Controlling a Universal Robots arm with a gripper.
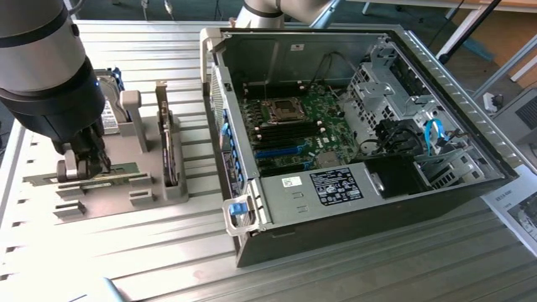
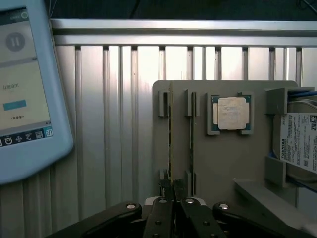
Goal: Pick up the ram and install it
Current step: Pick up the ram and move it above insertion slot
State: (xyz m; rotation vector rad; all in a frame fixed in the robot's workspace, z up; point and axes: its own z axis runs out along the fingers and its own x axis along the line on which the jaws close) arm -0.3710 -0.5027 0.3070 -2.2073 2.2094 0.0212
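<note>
Pinching the ram (image 2: pixel 171 134) near its middle, the gripper (image 1: pixel 84 167) stands clenched at the exterior view's left. The green stick hangs on edge above its slot in the grey holder (image 1: pixel 143 195). A second stick (image 2: pixel 192 124) is just beside it, then the processor (image 2: pixel 230 113). Further right, the open case (image 1: pixel 277 53) shows its motherboard (image 1: pixel 293 129).
</note>
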